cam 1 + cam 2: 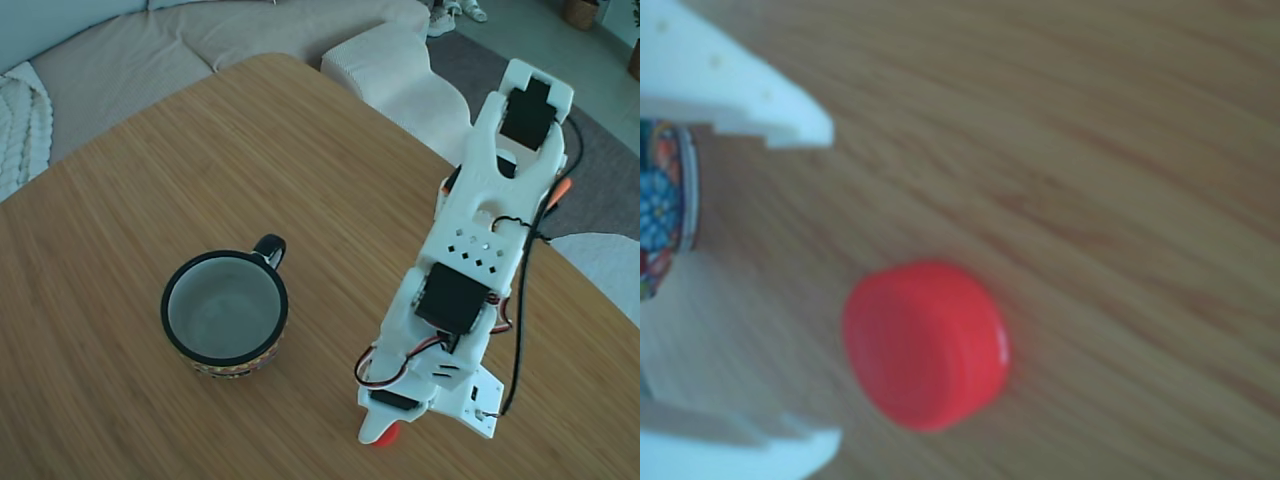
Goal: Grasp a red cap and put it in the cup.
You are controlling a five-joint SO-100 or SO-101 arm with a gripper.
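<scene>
Standing empty (cup (225, 313)), red cap (927, 343) outside

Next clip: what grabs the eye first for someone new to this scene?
Probably the white arm reaching down over the wooden table at right in the fixed view, its end effector low above the red cap. In the other view the cap lies flat just ahead of the open white fingers. The black-rimmed cup stands empty at centre-left.
</scene>
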